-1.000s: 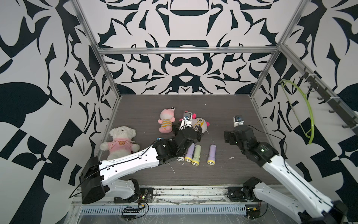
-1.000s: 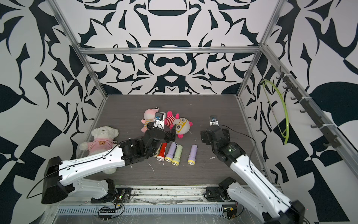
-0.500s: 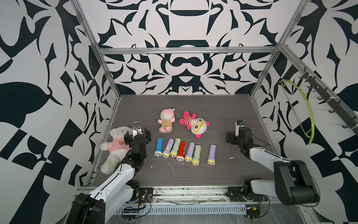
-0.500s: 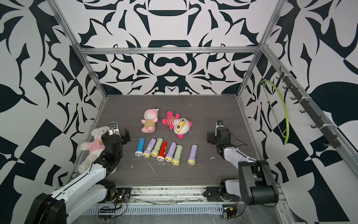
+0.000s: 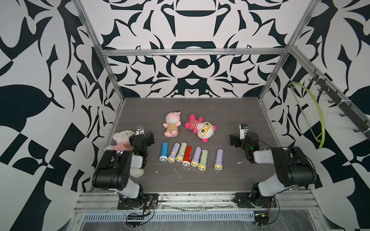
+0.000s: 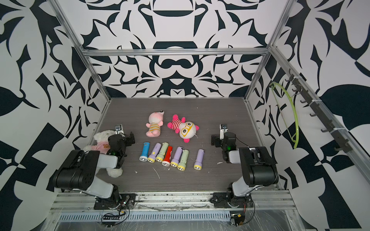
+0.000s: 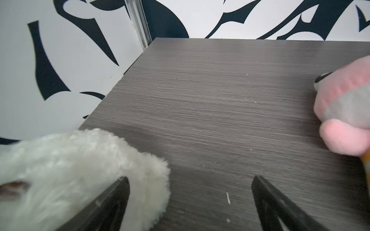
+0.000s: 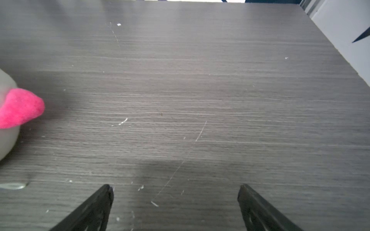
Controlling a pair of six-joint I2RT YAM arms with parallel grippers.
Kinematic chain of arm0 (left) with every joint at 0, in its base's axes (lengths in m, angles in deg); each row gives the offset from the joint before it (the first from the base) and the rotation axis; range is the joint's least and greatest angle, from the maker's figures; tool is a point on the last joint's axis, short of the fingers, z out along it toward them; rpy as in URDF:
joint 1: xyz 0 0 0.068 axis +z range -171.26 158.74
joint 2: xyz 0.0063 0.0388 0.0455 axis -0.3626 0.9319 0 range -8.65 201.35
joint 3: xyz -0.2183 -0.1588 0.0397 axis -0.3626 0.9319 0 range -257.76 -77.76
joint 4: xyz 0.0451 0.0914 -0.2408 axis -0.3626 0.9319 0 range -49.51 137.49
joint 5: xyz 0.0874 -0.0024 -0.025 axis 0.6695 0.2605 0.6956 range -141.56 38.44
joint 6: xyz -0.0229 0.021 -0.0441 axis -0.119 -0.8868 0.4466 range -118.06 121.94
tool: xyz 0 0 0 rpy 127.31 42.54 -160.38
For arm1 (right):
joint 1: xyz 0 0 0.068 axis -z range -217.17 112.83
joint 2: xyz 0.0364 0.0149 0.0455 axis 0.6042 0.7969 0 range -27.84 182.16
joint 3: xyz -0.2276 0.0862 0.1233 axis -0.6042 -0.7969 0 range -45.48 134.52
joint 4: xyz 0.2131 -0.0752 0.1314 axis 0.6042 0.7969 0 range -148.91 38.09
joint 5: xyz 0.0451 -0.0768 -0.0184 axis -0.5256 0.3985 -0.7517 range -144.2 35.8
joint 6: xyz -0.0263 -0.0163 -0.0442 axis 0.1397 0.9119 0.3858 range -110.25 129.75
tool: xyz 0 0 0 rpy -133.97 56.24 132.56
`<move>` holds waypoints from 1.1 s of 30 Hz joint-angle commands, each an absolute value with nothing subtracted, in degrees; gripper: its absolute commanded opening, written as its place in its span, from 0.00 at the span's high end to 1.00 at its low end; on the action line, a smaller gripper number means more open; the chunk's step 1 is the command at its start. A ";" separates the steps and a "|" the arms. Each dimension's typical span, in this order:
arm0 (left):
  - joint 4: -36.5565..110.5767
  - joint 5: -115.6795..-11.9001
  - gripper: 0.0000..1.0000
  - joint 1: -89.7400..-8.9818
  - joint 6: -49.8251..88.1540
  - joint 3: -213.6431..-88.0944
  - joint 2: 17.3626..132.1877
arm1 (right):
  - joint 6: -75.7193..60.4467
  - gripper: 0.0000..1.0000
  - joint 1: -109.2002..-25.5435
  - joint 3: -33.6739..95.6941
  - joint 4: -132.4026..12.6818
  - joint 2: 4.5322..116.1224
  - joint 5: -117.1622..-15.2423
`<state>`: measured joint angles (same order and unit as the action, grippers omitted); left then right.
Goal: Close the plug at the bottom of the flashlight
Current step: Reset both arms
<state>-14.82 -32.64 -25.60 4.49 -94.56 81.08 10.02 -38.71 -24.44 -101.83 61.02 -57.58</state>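
Observation:
Several small flashlights lie in a row at the table's middle in both top views, from a blue one [image 5: 164, 151] to a green one [image 5: 187, 156], with a purple flashlight [image 5: 218, 159] [image 6: 199, 159] a little apart on the right. Their bottom plugs are too small to make out. My left gripper [image 5: 142, 137] [image 7: 190, 180] stands open left of the row, one finger against the white teddy bear [image 5: 122, 140] [image 7: 70, 170]. My right gripper [image 5: 243, 139] [image 8: 175, 188] stands open over bare table right of the row. Neither holds anything.
A pink plush [image 5: 172, 125] [image 7: 344, 112] and a striped doll with glasses [image 5: 202, 128] [image 8: 18, 108] lie behind the row. A green hanger [image 5: 318, 120] hangs on the right wall. Both arms sit folded near the front rail.
The left arm has drawn back from the middle of the table to the side, and both arms have folded down. The left gripper left the flashlight row and now sits by the teddy bear.

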 commanded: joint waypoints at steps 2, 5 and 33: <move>-14.31 -37.97 0.01 -24.94 4.66 -98.58 81.01 | 10.08 0.00 -36.91 -23.66 -106.10 60.32 -62.71; -9.51 -36.51 0.01 -24.95 6.34 -99.39 79.35 | 9.31 0.00 -35.81 -23.34 -105.67 60.49 -64.31; -19.72 -29.45 0.01 -30.11 3.01 -93.49 77.48 | 11.81 0.00 -37.42 -23.73 -100.48 53.60 -66.41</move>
<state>-19.73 -37.06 -29.51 1.12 -93.86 81.08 11.27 -37.22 -22.56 -100.58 57.50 -65.38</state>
